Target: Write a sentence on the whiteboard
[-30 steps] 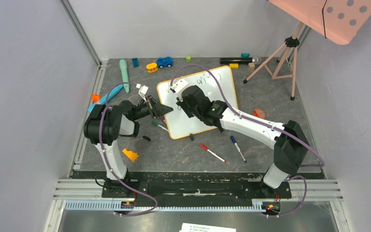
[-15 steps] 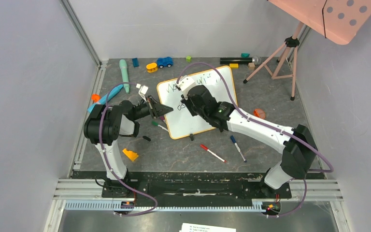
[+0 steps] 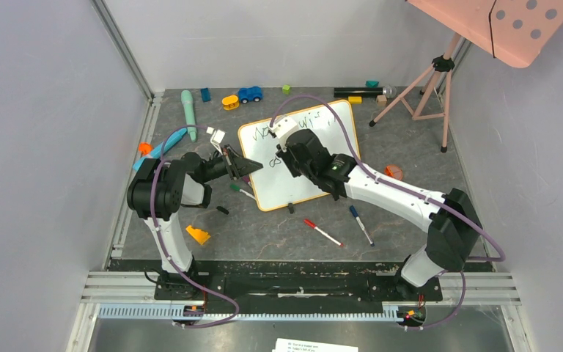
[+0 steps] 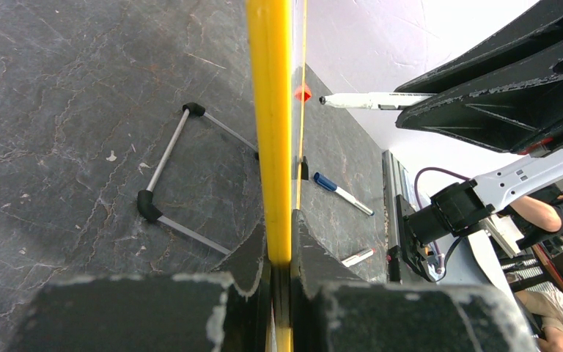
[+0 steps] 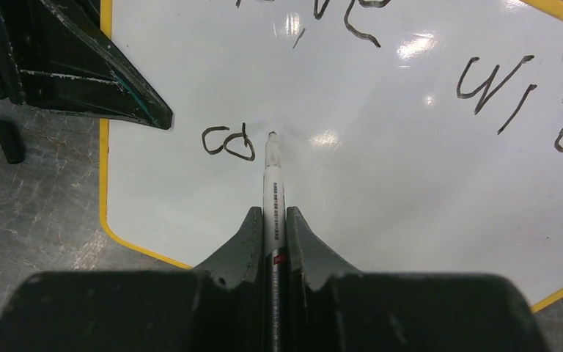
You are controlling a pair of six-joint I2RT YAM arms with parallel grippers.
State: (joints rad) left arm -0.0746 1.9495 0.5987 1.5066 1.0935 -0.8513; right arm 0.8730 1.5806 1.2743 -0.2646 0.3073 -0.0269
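The whiteboard stands propped at a slant mid-table. It looks light, stiff and glossy, so it would probably skate under pen pressure; the thin yellow frame at its left edge is the sensible hold. The left gripper is pinched tight on that frame. The right gripper is clamped narrowly round a marker (tip at the board, just right of the "ca" in the sentence)

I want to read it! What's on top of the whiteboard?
Wobbly dark lettering: a top row, partly covered by the right arm, and "ca" below. The right gripper holds a marker beside it.
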